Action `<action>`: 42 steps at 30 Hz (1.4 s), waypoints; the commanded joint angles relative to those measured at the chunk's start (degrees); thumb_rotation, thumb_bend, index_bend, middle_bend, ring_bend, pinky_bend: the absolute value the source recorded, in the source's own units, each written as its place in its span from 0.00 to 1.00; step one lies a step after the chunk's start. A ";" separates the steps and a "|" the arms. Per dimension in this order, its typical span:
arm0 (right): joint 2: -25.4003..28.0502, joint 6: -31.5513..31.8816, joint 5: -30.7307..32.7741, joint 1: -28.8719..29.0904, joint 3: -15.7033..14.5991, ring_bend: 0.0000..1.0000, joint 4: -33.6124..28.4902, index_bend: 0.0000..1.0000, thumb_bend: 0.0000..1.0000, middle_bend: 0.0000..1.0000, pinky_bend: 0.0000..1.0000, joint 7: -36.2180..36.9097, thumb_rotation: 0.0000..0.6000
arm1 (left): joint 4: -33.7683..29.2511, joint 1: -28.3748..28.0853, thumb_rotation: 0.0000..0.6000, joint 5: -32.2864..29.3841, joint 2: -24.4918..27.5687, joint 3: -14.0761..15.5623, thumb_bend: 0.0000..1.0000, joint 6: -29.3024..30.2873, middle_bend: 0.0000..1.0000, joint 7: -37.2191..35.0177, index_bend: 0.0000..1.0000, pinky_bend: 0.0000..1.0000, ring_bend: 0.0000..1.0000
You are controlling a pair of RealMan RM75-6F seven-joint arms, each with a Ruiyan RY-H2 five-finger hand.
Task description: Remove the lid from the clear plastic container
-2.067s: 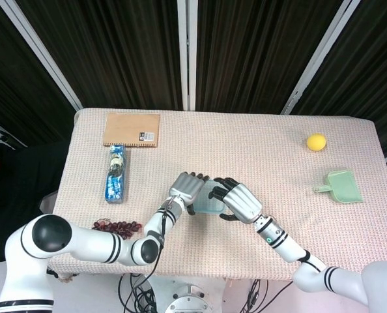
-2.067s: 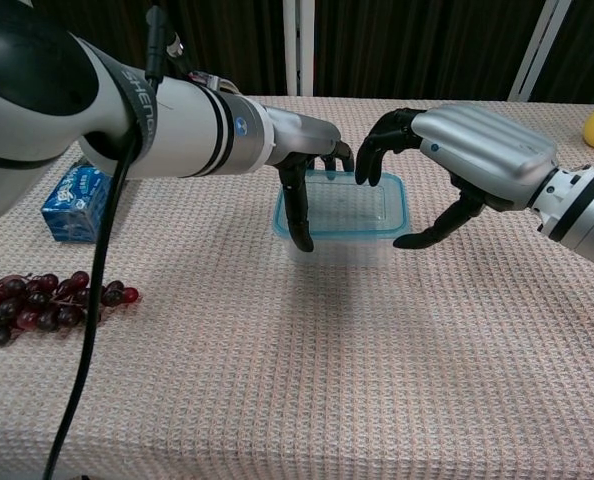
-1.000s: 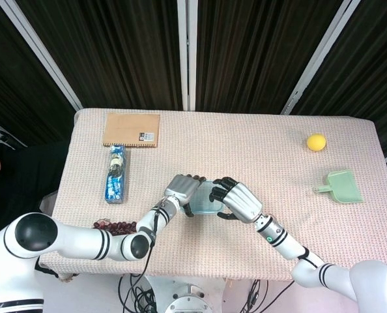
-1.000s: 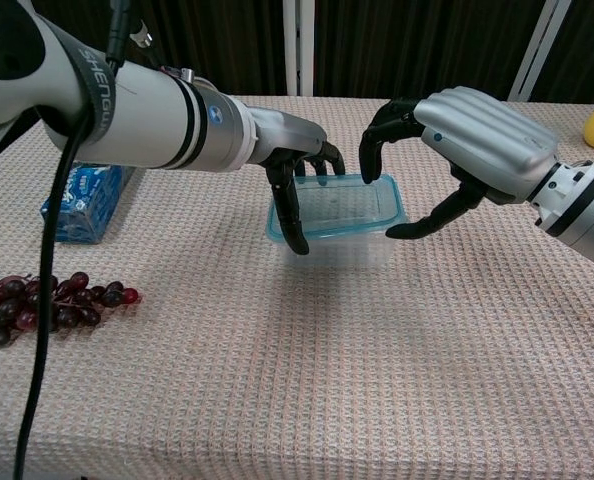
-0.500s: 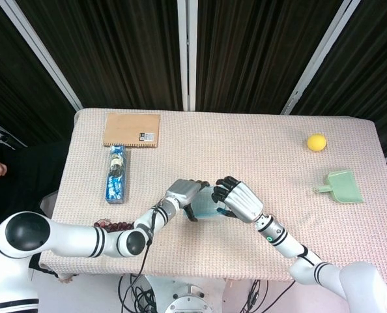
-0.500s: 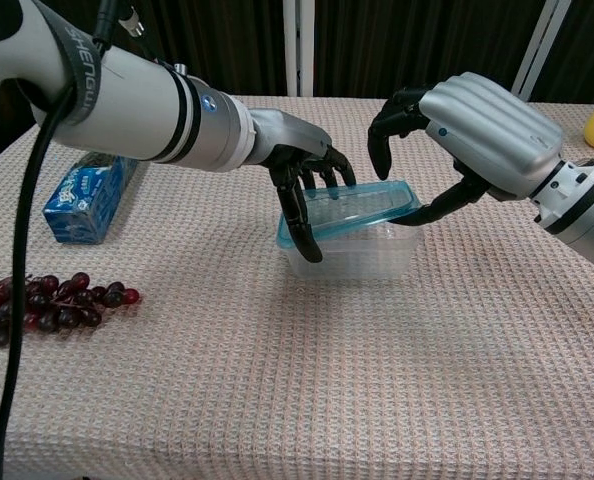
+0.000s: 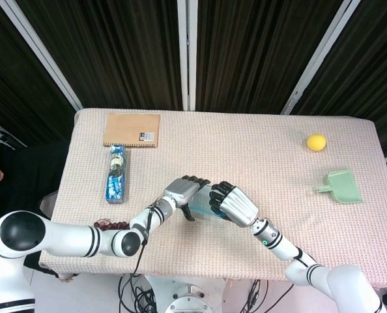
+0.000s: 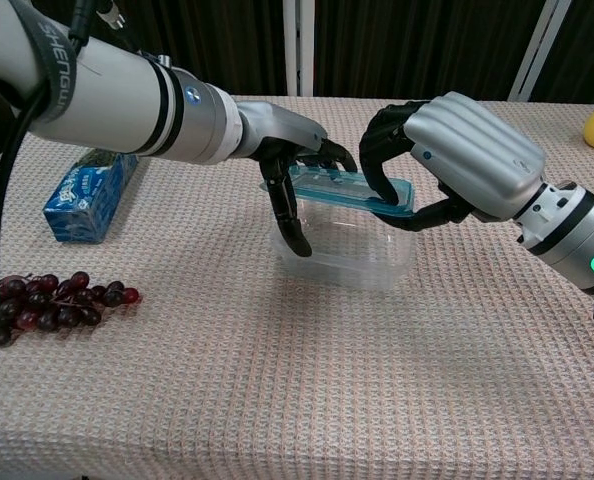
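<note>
Lid [image 8: 349, 189] now off container [image 8: 347, 255]

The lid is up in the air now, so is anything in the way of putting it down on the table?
Nothing visible blocks it. The right hand holds the lid, tilted just above the clear container, and the left hand holds the container's left side. The bare table in front of them is free; the grapes lie far to the left.

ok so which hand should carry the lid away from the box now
The right hand. Its fingers already pinch the lid, which is raised clear of the box. The left hand holds the box's left side, so it is better placed to steady it.
</note>
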 commanded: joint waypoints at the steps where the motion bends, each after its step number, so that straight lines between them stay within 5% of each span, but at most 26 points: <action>1: -1.16 1.44 0.19 -0.27 0.19 0.37 1.66 0.80 0.75 0.57 0.43 0.22 1.00 | -0.71 0.10 1.00 1.07 0.36 0.76 0.00 2.15 0.03 0.20 0.00 0.05 0.00; 8: -2.23 4.36 1.15 -0.21 1.47 0.38 5.02 0.86 0.76 0.59 0.43 0.23 1.00 | -2.14 1.32 1.00 2.70 1.71 2.85 0.00 7.11 0.03 1.62 0.00 0.04 0.00; 16: 4.23 4.45 2.90 -0.81 2.27 0.39 3.74 0.86 0.76 0.59 0.44 -1.59 1.00 | -2.79 6.23 1.00 6.63 5.21 4.59 0.00 14.22 0.03 1.28 0.00 0.04 0.00; 24: 10.50 -5.10 9.33 -3.19 3.56 0.38 1.53 0.83 0.75 0.59 0.42 -2.67 1.00 | -2.90 15.58 1.00 14.42 8.97 5.98 0.00 22.06 0.03 -3.89 0.00 0.04 0.00; 27: 11.82 -11.63 11.92 -3.49 3.52 0.29 -0.31 0.62 0.68 0.51 0.31 -4.51 1.00 | -3.50 19.39 1.00 18.09 10.24 6.59 0.00 24.15 0.03 -6.48 0.00 0.04 0.00; 31: 14.99 -21.34 16.47 -3.85 3.87 0.04 -6.76 0.14 0.39 0.27 0.06 -11.62 1.00 | -3.81 23.88 1.00 22.36 11.13 7.80 0.00 27.32 0.03 -7.97 0.00 0.04 0.00; 33: 17.81 -25.62 19.36 -4.18 4.38 0.00 -12.83 0.01 0.25 0.12 0.00 -15.83 1.00 | -4.17 26.01 1.00 24.20 11.79 8.33 0.00 28.99 0.03 -8.17 0.00 0.04 0.00; 36: 23.41 -29.10 22.71 -5.27 4.56 0.00 -23.15 0.00 0.08 0.00 0.00 -19.95 1.00 | -4.56 29.21 1.00 27.84 13.21 8.85 0.00 31.19 0.03 -9.80 0.00 0.04 0.00; 42: 37.39 -29.98 26.84 -9.39 3.28 0.00 -43.02 0.00 0.03 0.00 0.00 -22.33 1.00 | -3.26 35.44 1.00 36.78 17.00 11.83 0.00 33.75 0.03 -12.69 0.00 0.02 0.00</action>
